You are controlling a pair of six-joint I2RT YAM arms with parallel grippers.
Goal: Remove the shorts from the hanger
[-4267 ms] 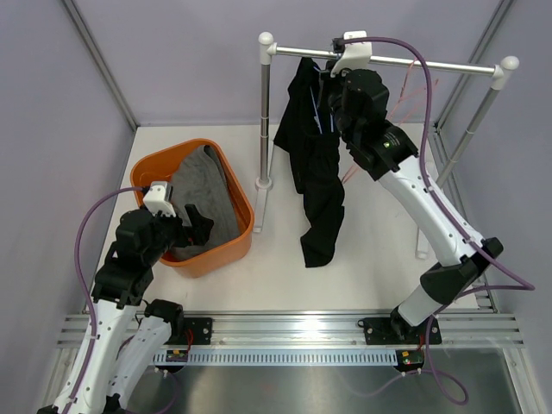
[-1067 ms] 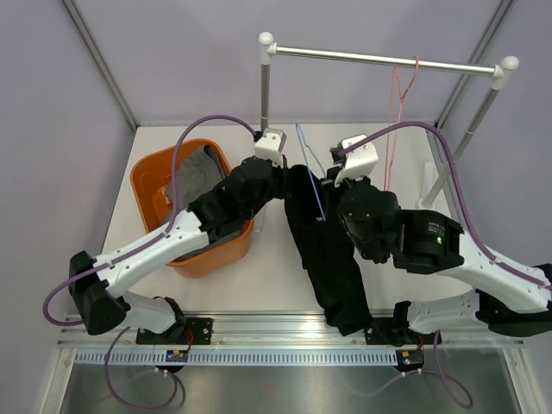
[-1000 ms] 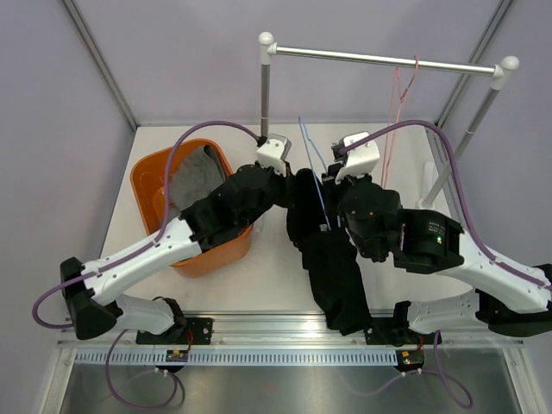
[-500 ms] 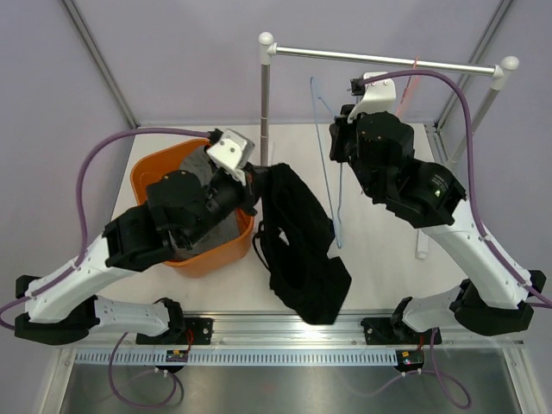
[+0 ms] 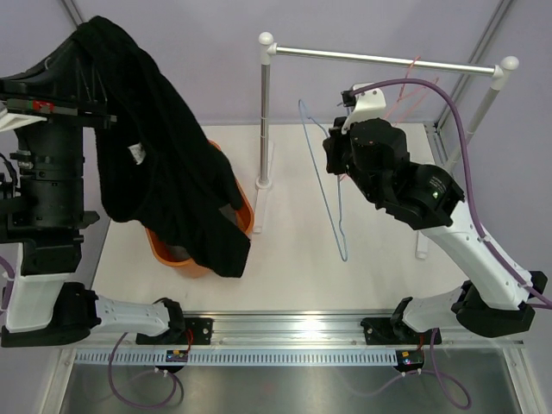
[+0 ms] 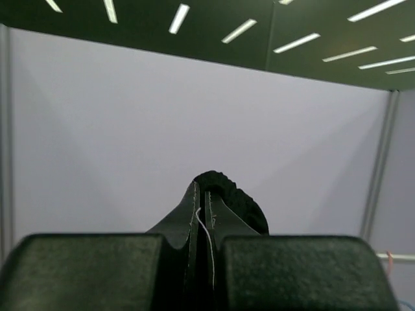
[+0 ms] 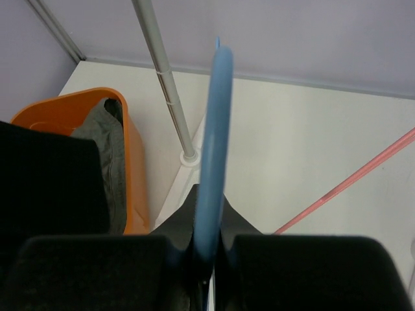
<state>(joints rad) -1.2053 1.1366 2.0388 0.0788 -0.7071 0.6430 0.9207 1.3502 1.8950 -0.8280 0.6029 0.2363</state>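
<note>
Shorts dangle from left end effector; right end effector clamps hanger.

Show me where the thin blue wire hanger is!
Top view: the thin blue wire hanger dangles bare right of centre, pinched by the right gripper, right of the silver rack post.

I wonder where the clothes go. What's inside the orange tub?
Grey shorts lie inside the orange tub, seen from the right wrist camera. The black shorts hanging from the left gripper cover most of the tub from above, so its bottom is hidden.
</note>
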